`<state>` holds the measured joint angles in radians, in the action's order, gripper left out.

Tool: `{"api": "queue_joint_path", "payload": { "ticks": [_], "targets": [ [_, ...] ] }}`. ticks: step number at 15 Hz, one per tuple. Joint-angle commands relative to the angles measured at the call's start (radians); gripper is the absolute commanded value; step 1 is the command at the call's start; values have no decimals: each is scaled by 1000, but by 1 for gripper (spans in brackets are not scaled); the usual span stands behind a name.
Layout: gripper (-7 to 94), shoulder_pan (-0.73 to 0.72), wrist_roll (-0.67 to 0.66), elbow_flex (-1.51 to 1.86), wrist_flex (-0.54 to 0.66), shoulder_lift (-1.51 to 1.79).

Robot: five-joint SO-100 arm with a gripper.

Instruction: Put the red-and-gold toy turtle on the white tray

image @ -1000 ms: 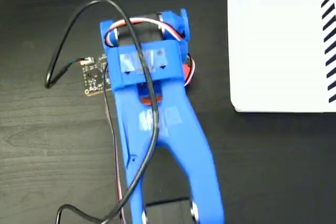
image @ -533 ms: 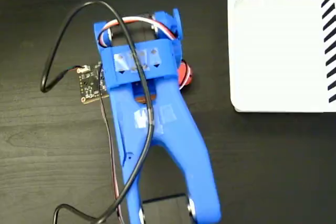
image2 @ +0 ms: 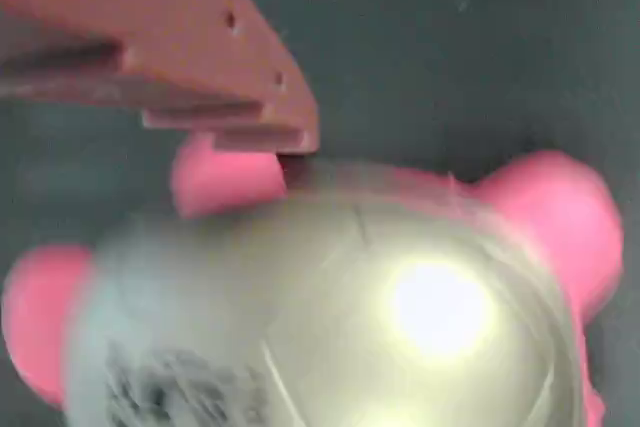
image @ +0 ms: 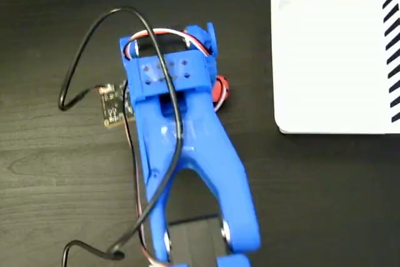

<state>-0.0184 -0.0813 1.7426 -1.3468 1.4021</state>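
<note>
At the left of the fixed view, a small circuit board point(image: 111, 105) is seen on the dark table point(image: 50, 173), joined to a black cable point(image: 94, 26) that loops over the blue arm point(image: 187, 154). The arm occupies the centre and hides the gripper point(image: 190, 89) almost entirely from above. The red-and-gold toy turtle point(image: 219, 88) is located under the arm's far end, left of centre; only a coral-red sliver is exposed at the arm's right edge. In the wrist view the turtle point(image2: 330, 297) fills the frame: a shiny gold shell with a blurred black mark at the lower left, and pink feet at both sides. One reddish-looking finger point(image2: 200, 57) is seen above the shell, its tip close to or touching a foot; contact cannot be confirmed because of blur. The second finger is not shown, so it cannot be told whether the jaws are spread or pinching the turtle. The white tray point(image: 337, 60) lies at the far right, well apart from the turtle and unoccupied. The step in hand is judged to be the grasp. The domed shell is expected to be slippery; the jaws should therefore be centred across its widest part and lowered fully before being pressed together, and lifting should be delayed until a firm hold is confirmed.
</note>
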Motion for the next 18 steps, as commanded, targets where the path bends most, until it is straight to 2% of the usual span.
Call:
{"api": "queue_joint_path", "payload": {
  "ticks": [1, 8, 9, 11, 15, 18],
  "targets": [
    [59, -5, -12, 0, 8, 9],
    [57, -15, 3, 31, 72, -35],
    [50, -17, 3, 31, 75, -35],
    [29, -17, 6, 31, 83, -35],
    [2, -9, 11, 29, 86, -28],
    [0, -2, 18, -3, 46, -12]
  ]
}}
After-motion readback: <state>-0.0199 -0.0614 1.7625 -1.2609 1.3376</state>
